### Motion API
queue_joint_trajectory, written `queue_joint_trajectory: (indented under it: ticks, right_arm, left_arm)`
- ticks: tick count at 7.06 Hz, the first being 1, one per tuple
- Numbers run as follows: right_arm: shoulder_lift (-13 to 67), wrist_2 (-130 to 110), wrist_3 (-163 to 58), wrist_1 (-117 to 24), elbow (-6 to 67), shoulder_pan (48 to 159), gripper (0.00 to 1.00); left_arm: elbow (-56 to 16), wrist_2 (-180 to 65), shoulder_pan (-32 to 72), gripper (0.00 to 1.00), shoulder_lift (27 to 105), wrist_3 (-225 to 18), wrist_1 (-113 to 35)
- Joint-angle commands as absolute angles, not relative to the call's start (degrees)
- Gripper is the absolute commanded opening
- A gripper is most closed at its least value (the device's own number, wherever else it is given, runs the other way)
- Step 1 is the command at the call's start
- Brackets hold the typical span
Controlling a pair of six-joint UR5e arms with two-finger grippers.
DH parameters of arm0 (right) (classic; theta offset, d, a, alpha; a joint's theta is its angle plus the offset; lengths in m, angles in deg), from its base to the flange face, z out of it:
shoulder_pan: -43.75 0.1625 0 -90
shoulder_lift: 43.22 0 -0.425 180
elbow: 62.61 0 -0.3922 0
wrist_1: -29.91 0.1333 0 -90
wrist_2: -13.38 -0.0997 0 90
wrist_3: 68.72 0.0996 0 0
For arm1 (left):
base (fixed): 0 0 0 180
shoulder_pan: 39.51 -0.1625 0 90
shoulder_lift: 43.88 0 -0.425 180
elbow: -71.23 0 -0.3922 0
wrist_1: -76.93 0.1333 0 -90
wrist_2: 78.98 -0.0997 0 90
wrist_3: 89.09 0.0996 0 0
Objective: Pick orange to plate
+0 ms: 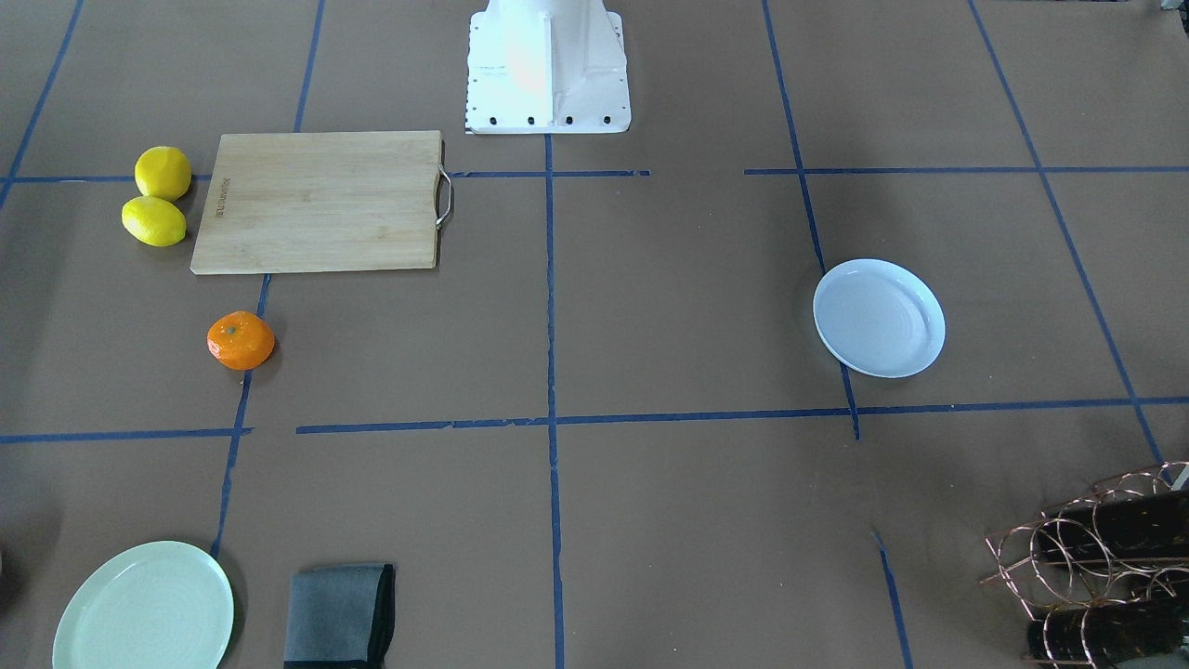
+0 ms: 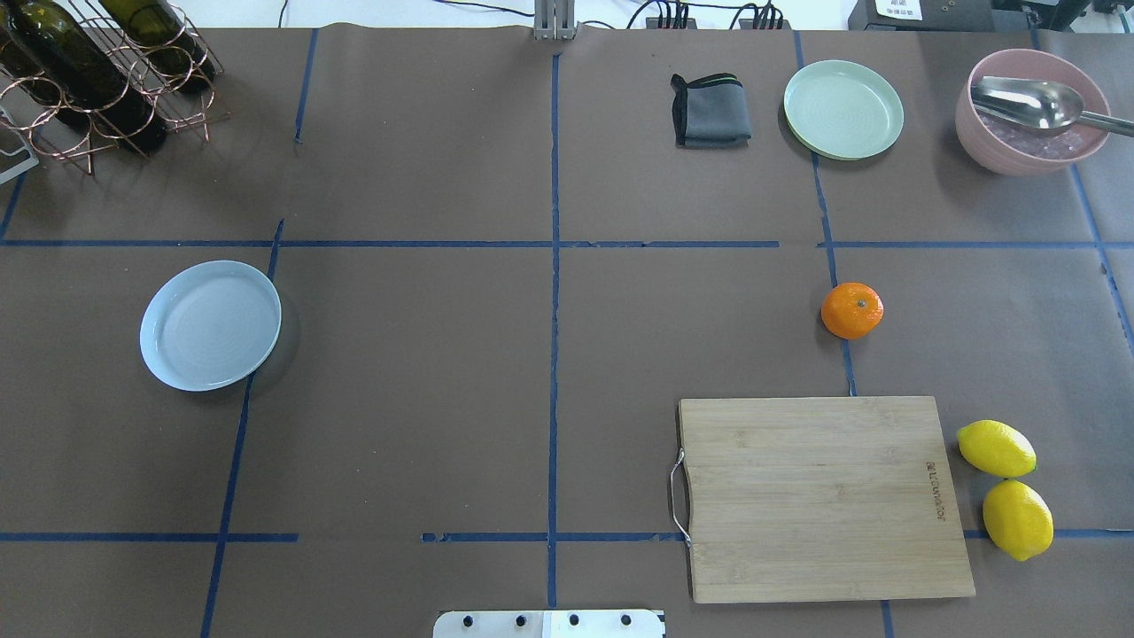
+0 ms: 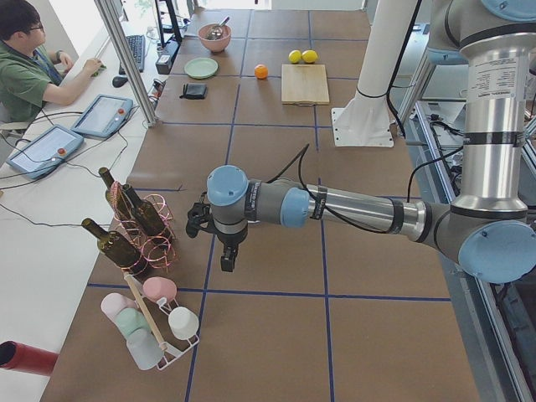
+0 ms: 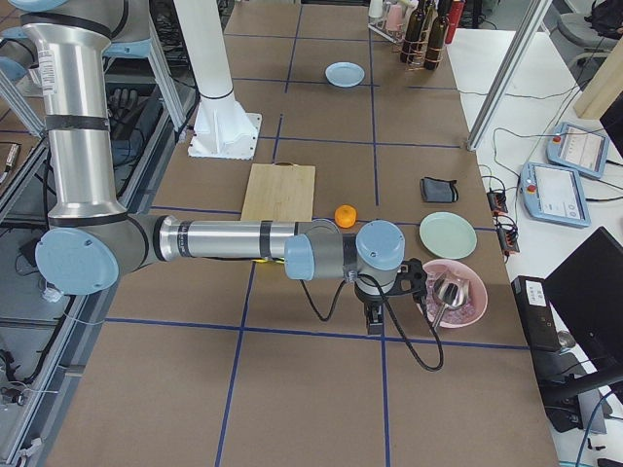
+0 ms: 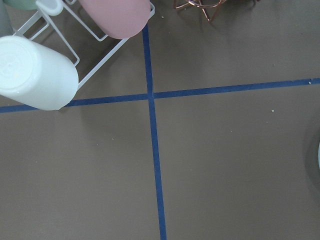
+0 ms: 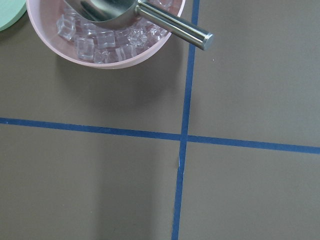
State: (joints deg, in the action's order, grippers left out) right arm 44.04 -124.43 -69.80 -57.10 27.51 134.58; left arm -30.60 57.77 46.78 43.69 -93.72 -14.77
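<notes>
The only lettering of any size is a brand mark burnt into the wooden cutting board, a single short word in capitals running along the short edge opposite the metal handle; its letters are too small and soft to spell out with confidence in either table view. A white sticker with several lines of fine print sits on the upright link of the left arm, unreadable. A white label on dark equipment beyond the table's far edge carries dark characters, also illegible. The white cup shows a faint embossed mark, undecipherable.
</notes>
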Motion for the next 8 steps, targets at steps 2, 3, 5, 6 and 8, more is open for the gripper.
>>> queue_joint_trajectory:
  ticks: [2, 3, 5, 6, 8]
  right_arm:
    - [43.1, -124.6, -69.9, -57.1, 28.1, 133.4, 1.00]
    - [42.8, -124.4, -69.9, -57.1, 28.7, 133.4, 1.00]
    - [42.8, -124.6, -69.9, -57.1, 28.8, 133.4, 1.00]
    - [42.8, -124.8, -69.8, -57.2, 28.8, 133.4, 1.00]
    - [42.8, -124.9, -69.7, -57.3, 28.7, 133.4, 1.00]
  left_arm:
    - [-30.6, 57.7, 34.5, 0.98, 43.7, -121.4, -32.9]
    - [-29.5, 57.3, 30.3, 0.96, 43.3, -128.5, -38.5]
    - [-27.8, 50.4, 20.8, 0.96, 43.2, -142.4, -47.2]
    - [-25.9, 48.1, 17.5, 0.96, 43.2, -147.4, -51.9]
    - [-25.6, 44.6, 13.5, 0.96, 43.3, -151.7, -53.5]
